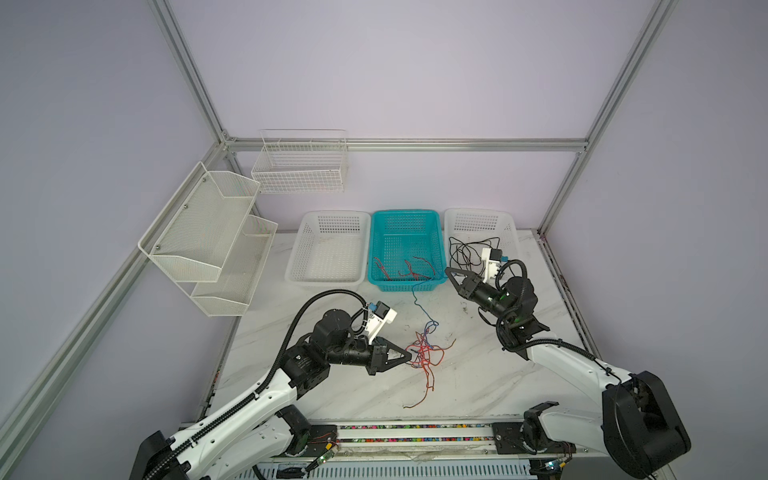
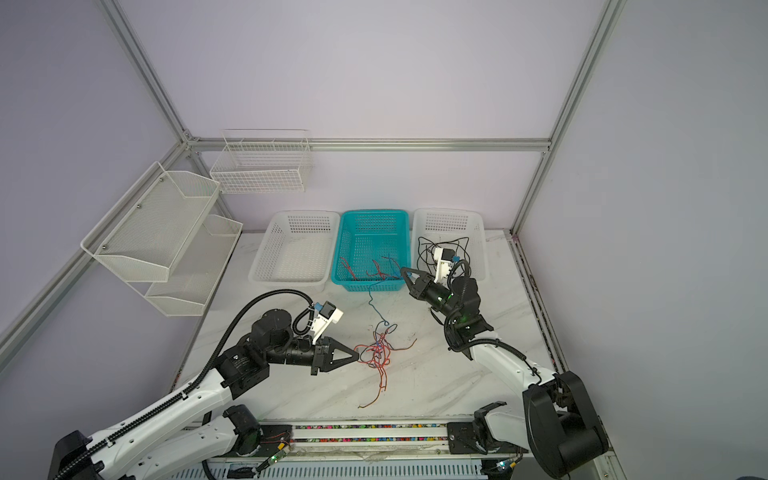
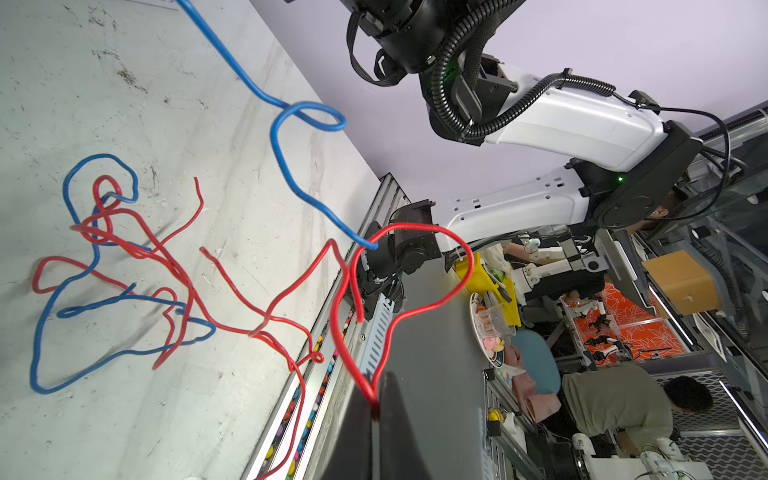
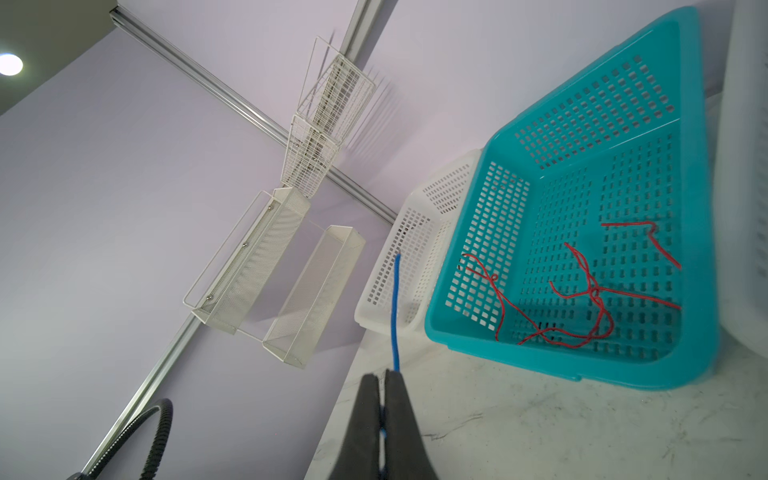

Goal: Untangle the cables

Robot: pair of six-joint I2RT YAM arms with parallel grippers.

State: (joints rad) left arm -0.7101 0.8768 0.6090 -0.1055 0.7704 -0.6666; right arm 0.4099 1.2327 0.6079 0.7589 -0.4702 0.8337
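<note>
A tangle of red and blue cables [image 1: 424, 353] [image 2: 378, 353] lies mid-table. My left gripper [image 1: 409, 355] [image 2: 358, 356] sits at the tangle's left edge, shut on a red cable loop [image 3: 415, 226] that enters its closed tips [image 3: 376, 409]. My right gripper [image 1: 448, 272] [image 2: 402, 271] hovers by the teal basket's [image 1: 434, 249] front right corner, shut on a blue cable [image 4: 395, 307] whose end sticks out past the tips [image 4: 382, 378]. That blue cable [image 1: 417, 301] [image 3: 282, 166] hangs down into the tangle. More red cables [image 4: 582, 299] lie in the teal basket [image 4: 582, 124].
A white basket [image 1: 299, 245] stands left of the teal one. Another white basket [image 1: 509, 232] on the right holds black cables [image 1: 469, 249]. Mesh shelves [image 1: 208, 237] and a wire basket [image 1: 299, 166] hang on the left walls. A rail [image 1: 415, 428] runs along the table's front edge.
</note>
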